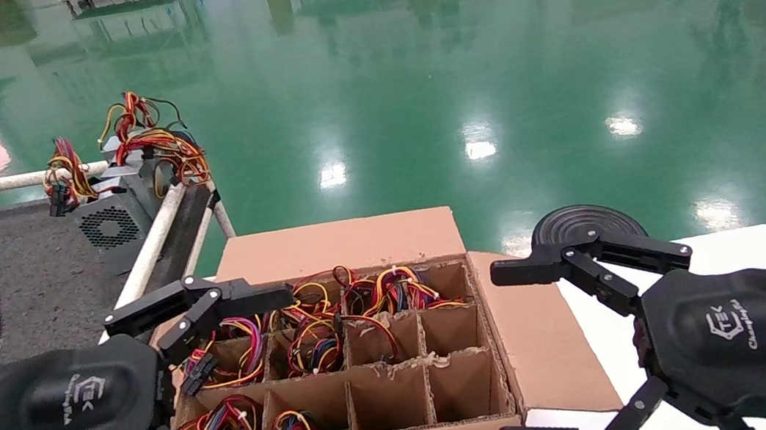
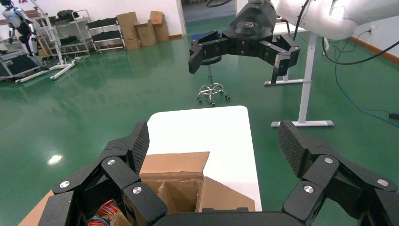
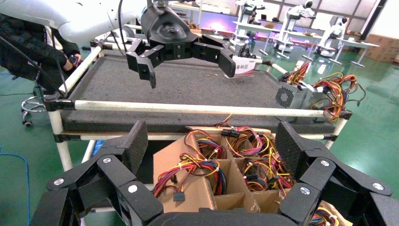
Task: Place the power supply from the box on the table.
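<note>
**A:** Where is the power supply [image 1: 308,347]?

**B:** Down in the box [image 1: 392,399], in one of the divider cells. Only bundles of red, yellow and orange wires show above the cardboard; the metal bodies are hidden, so I cannot tell which cell holds the easiest one. The cells toward the robot's left are filled, and several on the right look empty.

**A:** And the grippers?

**B:** The left gripper [image 1: 228,391] hangs over the left edge of the box, jaws spread wide, holding nothing. The right gripper [image 1: 556,347] hovers just beside the box's right flap, over the white tabletop [image 1: 728,251], also wide open and empty.

**A:** So which step is this?

**B:** I judge it the start of the reach: nothing is gripped yet. The next move calls for the right gripper to go down into a filled cell and close on the block rather than on loose wires.

**A:** And then?

**B:** Lift it clear of the dividers and carry it left to the table [image 1: 28,276], where two units [image 1: 119,205] already sit near the rail [image 1: 153,241].
</note>
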### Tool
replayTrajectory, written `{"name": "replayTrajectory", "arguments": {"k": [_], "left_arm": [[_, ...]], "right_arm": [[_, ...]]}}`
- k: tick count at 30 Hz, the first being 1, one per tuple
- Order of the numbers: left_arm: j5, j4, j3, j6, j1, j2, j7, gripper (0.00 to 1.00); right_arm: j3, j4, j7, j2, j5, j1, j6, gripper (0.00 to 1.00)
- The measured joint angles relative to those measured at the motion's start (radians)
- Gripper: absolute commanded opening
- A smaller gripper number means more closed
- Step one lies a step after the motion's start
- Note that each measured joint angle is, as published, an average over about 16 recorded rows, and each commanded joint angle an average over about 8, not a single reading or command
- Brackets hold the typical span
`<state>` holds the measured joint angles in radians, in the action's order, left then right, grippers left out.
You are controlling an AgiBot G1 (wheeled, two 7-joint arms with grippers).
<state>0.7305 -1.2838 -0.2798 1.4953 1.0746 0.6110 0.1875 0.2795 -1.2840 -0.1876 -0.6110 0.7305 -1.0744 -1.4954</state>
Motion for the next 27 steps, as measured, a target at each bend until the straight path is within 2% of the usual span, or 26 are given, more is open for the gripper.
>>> {"name": "replayTrajectory", "arguments": {"k": [5,8,9,12,17,20,21,27], "left_arm": [[0.000,0.000,0.000,0.000,0.000,0.000,0.000,1.00],[0.000,0.000,0.000,0.000,0.000,0.000,0.000,1.00],[0.000,0.000,0.000,0.000,0.000,0.000,0.000,1.00],[0.000,0.000,0.000,0.000,0.000,0.000,0.000,1.00],[0.000,0.000,0.000,0.000,0.000,0.000,0.000,1.00],[0.000,0.000,0.000,0.000,0.000,0.000,0.000,1.00],[0.000,0.000,0.000,0.000,0.000,0.000,0.000,1.00],[0.000,0.000,0.000,0.000,0.000,-0.001,0.000,1.00]], "right_arm": [[0.000,0.000,0.000,0.000,0.000,0.000,0.000,1.00],[0.000,0.000,0.000,0.000,0.000,0.000,0.000,0.95],[0.000,0.000,0.000,0.000,0.000,0.000,0.000,0.91],[0.000,0.000,0.000,0.000,0.000,0.000,0.000,0.71],[0.000,0.000,0.000,0.000,0.000,0.000,0.000,0.20],[0.000,0.000,0.000,0.000,0.000,0.000,0.000,0.03],[0.000,0.000,0.000,0.000,0.000,0.000,0.000,0.00],[0.000,0.000,0.000,0.000,0.000,0.000,0.000,0.00]]}}
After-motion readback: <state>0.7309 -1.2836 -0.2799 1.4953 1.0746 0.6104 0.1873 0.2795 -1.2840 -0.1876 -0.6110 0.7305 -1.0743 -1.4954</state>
